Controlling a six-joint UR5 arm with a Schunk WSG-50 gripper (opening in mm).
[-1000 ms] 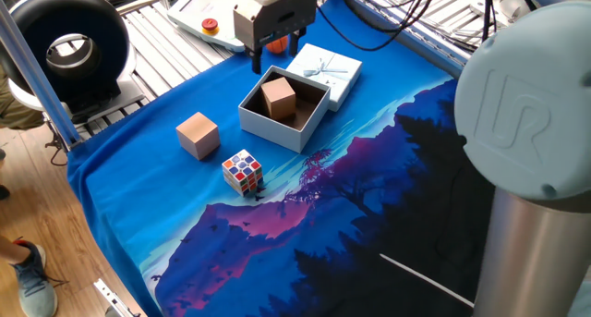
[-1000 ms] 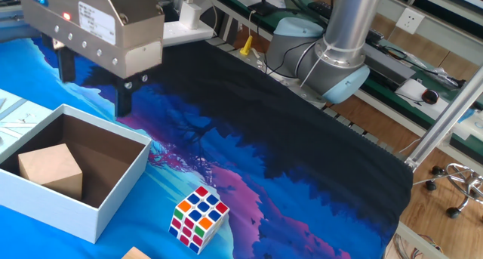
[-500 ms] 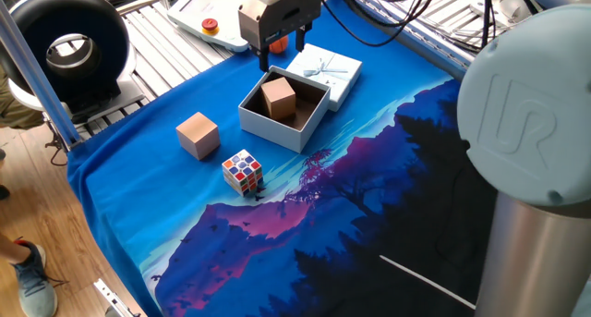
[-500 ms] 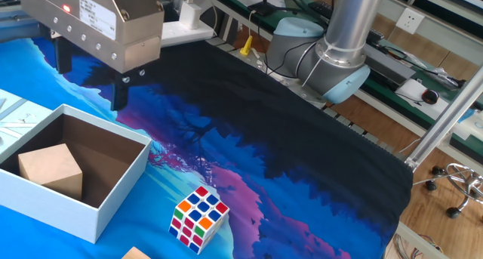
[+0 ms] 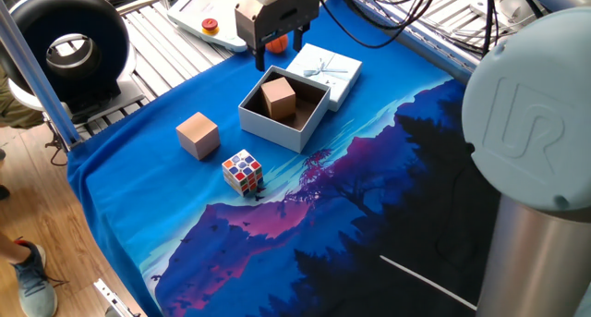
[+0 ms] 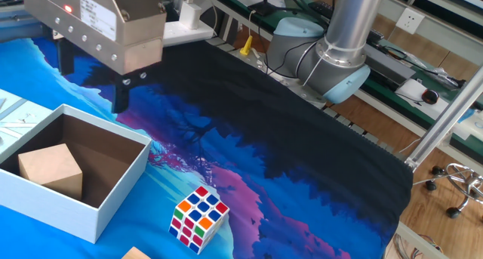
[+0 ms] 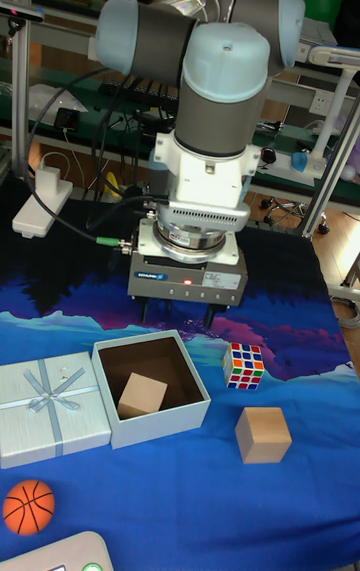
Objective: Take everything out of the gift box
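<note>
The gift box sits on the blue cloth with a brownish-tan wooden cube inside it. The puzzle cube lies on the cloth outside the box. My gripper hangs open above the box's far edge, holding nothing and touching nothing.
A paler pinkish-tan cube rests on the cloth beside the puzzle cube. The ribboned lid lies flat against the box. A small orange ball sits past the lid. Metal frame posts border the table.
The gripper has shifted only slightly above the box's far edge and stays open. The cubes and the box have not moved.
</note>
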